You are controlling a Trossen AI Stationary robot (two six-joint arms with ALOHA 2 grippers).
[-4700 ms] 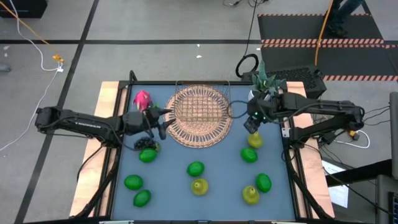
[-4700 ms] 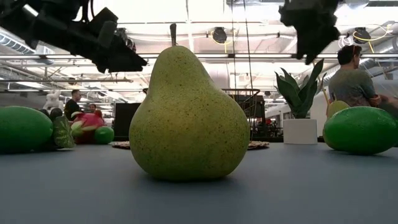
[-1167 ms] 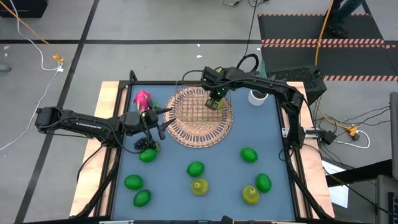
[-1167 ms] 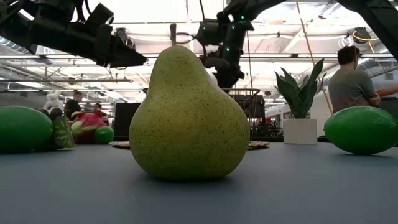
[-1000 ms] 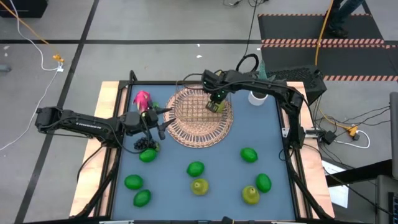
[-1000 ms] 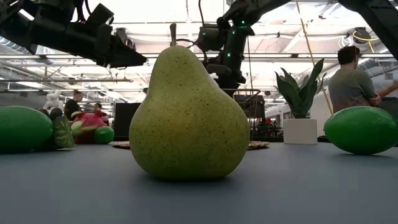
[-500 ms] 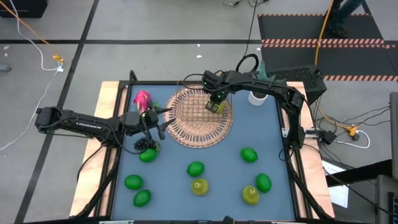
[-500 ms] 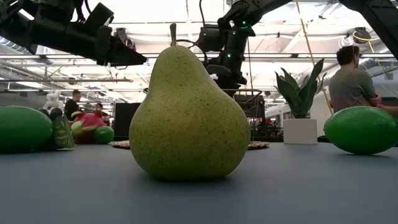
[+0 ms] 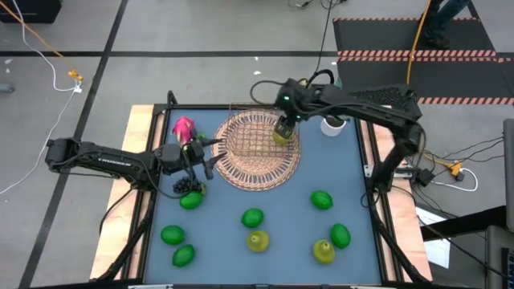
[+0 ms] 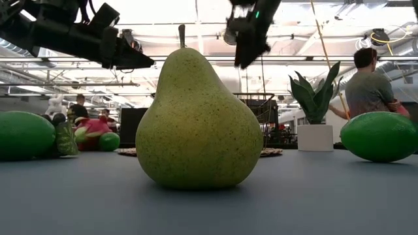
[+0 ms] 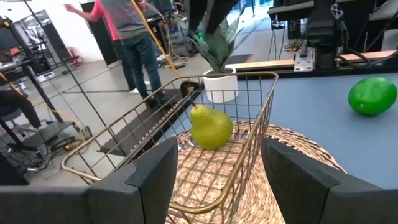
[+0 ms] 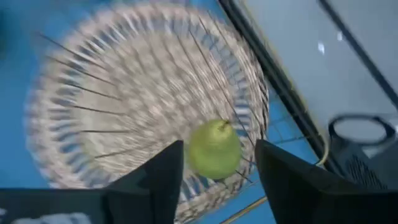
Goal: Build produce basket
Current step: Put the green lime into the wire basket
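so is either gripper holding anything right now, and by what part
Nothing is held. The right gripper is open above the pear, which lies in the basket. The left gripper is open beside the basket.

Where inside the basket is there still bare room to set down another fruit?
Only one pear lies in the basket, at its side nearest the white pot; the remaining mesh is bare. The right gripper hangs open above that pear, crowding that side.

Right tool [image 9: 283,131] open, raised; left tool [image 9: 207,154] open.
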